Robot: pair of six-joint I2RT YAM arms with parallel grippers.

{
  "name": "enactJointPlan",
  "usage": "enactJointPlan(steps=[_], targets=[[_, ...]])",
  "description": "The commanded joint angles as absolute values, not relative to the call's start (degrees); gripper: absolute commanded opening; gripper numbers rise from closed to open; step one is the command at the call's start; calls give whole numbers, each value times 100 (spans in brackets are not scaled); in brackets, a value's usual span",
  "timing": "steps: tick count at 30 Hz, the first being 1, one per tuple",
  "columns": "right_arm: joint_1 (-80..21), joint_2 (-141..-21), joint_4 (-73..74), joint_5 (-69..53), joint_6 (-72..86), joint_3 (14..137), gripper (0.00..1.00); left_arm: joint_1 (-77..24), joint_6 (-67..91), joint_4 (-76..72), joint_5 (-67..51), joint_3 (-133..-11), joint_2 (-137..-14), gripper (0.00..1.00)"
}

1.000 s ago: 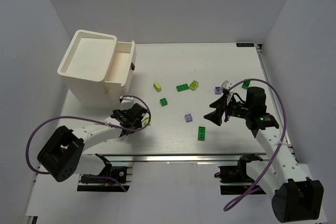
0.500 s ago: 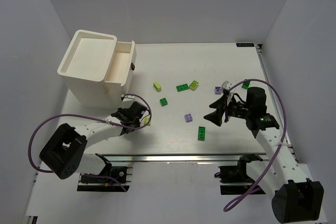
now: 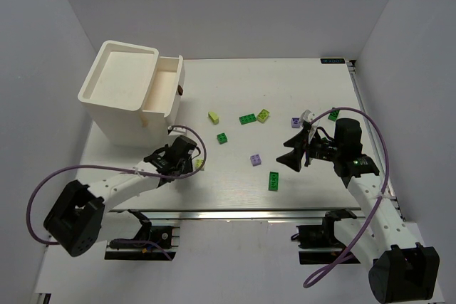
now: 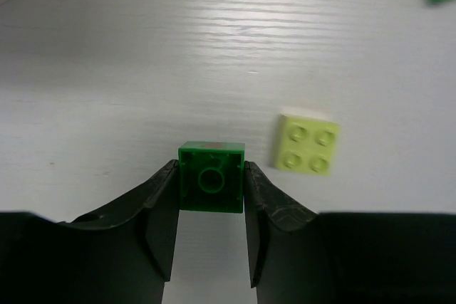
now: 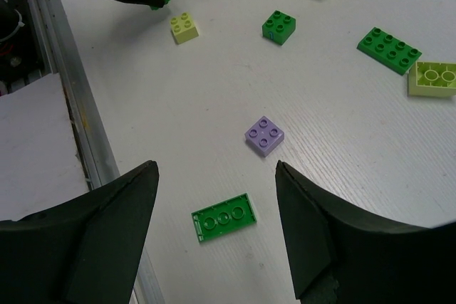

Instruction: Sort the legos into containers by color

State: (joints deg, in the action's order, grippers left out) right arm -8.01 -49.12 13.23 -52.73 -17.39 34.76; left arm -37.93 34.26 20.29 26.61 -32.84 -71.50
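From your left tool's (image 4: 211,179) green brick (image 4: 211,186), the tabletop (image 4: 142,48) is free at 12 o'clock; a yellow-green brick (image 4: 307,144) blocks 2 o'clock.

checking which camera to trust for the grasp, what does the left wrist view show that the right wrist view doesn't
Only the left wrist: the green brick close up, hollow side towards the camera, with the left fingers touching both its sides.
Only the right wrist: the lavender brick, a flat green plate, a long green brick, and the right fingers standing wide apart with nothing between them.
Both: the yellow-green square brick lying beside the left fingers. The right wrist sees that grasp only from far off, as a green sliver.
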Motion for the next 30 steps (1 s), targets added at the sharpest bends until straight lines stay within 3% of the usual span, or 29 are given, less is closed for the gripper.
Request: enactJointPlan(steps=[1,8,13,17,30], targets=[[-800,-4834,1283,-5432,-1758,3647,72,-3858,3077,1793,1612,-3401,-6401,11],[-800,-4816,1292,-5441,-1749,3647,72,-4034,2708,1811,74,-3577,-5512,7],[-809,-4834,1283,-5440,-1758,3647,71,-4219,2567,1960,-553,-4444,-5537,6],[-809,-4834,1275,-5423,-1758,3647,70,-4271,2330,2249,-98,-5482,-5686,6],[-809,-4825,1292,-5458,-1758,3656,71,-4078,1626,4016,3004,-8507,-7197,9]])
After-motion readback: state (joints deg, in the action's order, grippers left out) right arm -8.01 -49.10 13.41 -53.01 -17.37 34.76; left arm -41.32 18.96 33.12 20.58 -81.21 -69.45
